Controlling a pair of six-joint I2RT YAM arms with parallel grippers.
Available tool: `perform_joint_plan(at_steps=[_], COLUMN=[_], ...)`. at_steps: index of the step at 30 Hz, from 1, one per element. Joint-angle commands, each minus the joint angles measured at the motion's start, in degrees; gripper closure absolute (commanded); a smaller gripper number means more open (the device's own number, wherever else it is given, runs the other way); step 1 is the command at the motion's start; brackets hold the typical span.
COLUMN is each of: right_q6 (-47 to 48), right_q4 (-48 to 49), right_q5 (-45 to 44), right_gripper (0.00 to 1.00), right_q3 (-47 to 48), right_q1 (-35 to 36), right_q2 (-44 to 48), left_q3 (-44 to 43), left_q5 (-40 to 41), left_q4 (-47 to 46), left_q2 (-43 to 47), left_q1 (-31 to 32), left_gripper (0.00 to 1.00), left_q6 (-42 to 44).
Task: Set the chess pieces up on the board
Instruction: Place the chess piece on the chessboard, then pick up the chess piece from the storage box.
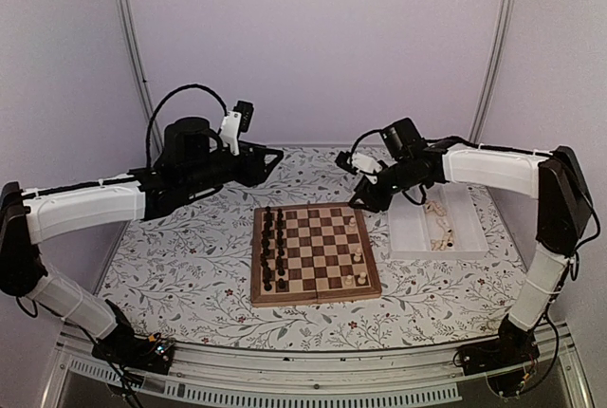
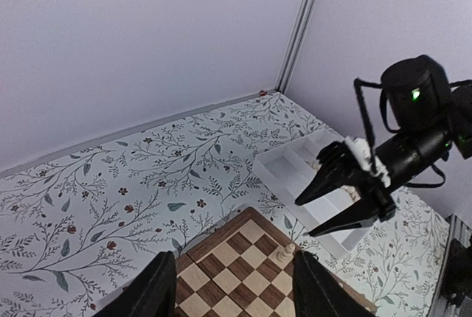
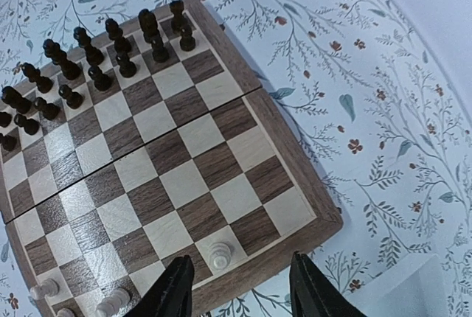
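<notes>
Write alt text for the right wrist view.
The right gripper hovers open over a pale chess piece standing in the nearest row of the board. Dark pieces stand in two rows on the far side, and a floral tablecloth lies underneath.

Light is soft, even and fairly bright in all three views, falling from above, with a faint lilac cast on the walls (image 1: 313,47). Shadows are weak: a pale smudge lies along the lower edge of the board (image 1: 315,296) in the top view. That view is grainy, and the black arm parts (image 1: 190,147) merge into flat dark shapes. In both wrist views the fingers (image 3: 171,287) at the bottom edge are blurred, while the squares beyond are sharp.
</notes>
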State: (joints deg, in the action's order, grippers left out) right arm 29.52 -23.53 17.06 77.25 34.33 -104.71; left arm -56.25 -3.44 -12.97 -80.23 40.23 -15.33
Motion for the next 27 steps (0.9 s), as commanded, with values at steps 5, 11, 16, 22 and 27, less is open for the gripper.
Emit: perform_joint_plan(at_steps=[5, 11, 16, 22, 27], right_q6=[-0.84, 0.30, 2.35, 2.07, 0.32], right_q4=[-3.89, -4.86, -5.57, -7.46, -9.06], right_q5=[0.22, -2.92, -7.28, -8.12, -8.26], right_gripper=[0.55, 0.67, 0.81, 0.85, 0.85], right_q3=[-6.81, -9.35, -9.04, -5.51, -2.24], right_q1=[-14.85, -28.73, -30.12, -30.16, -30.14], right_q2=[13.10, 14.45, 9.61, 2.53, -2.59], left_q3=[-0.92, -4.17, -4.89, -6.77, -6.86], left_q5=[3.27, -1.66, -5.69, -8.25, -8.02], left_q4=[-0.39, 2.03, 1.81, 3.24, 3.08], left_q2=[-4.03, -6.20, -7.72, -8.76, -9.06], left_q1=[1.93, 2.92, 3.00, 3.26, 3.32], left_gripper=[0.44, 0.46, 0.50, 0.51, 0.51], left_q6=[7.93, 10.67, 9.97, 8.78, 7.94])
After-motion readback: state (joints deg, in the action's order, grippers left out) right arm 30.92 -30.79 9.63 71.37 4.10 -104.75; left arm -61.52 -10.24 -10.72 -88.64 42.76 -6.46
